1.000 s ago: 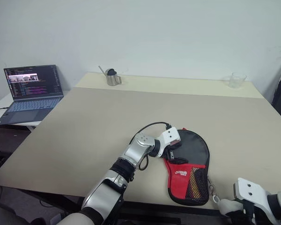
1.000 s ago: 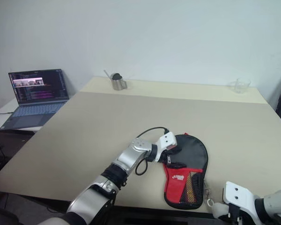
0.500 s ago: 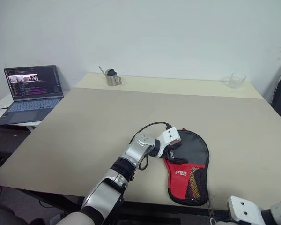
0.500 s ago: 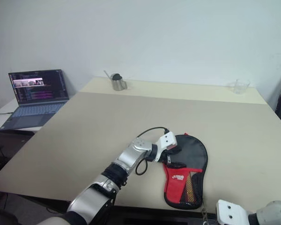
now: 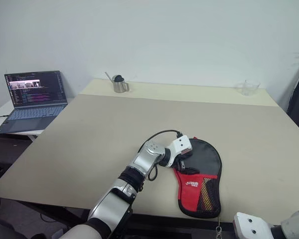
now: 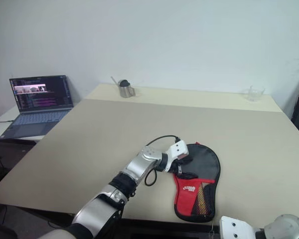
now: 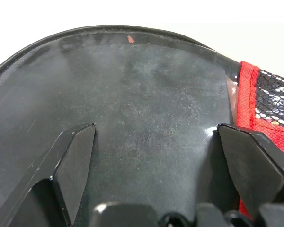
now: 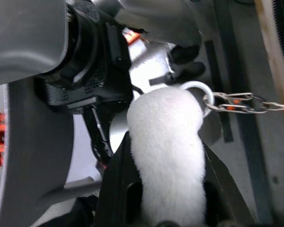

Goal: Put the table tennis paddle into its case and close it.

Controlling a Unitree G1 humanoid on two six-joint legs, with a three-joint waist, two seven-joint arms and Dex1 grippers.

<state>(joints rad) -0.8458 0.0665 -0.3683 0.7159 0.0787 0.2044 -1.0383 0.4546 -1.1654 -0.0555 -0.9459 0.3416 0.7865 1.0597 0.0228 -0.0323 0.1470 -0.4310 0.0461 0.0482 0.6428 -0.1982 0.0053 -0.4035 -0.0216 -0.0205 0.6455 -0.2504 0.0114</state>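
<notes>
silver left arm (image 5: 139,172) with black joints, white wrist housing, looping black cable (image 5: 157,135), black gripper fingers (image 7: 75,163)

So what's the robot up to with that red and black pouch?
It is closing a table tennis case lying flat near the table's front edge. The left gripper, open, rests on the case's black part. The right gripper, below the table edge, is shut on the white ball charm, whose chain runs toward the table edge.

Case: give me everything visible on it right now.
The case is a paddle-shaped soft pouch lying flat near the table's front edge. Round end black and smooth, narrow end red with a white logo and mesh pocket. The left gripper, fingers spread wide, rests on the black part. A chain runs off its narrow end to a white fuzzy charm pinched in the right gripper.
</notes>
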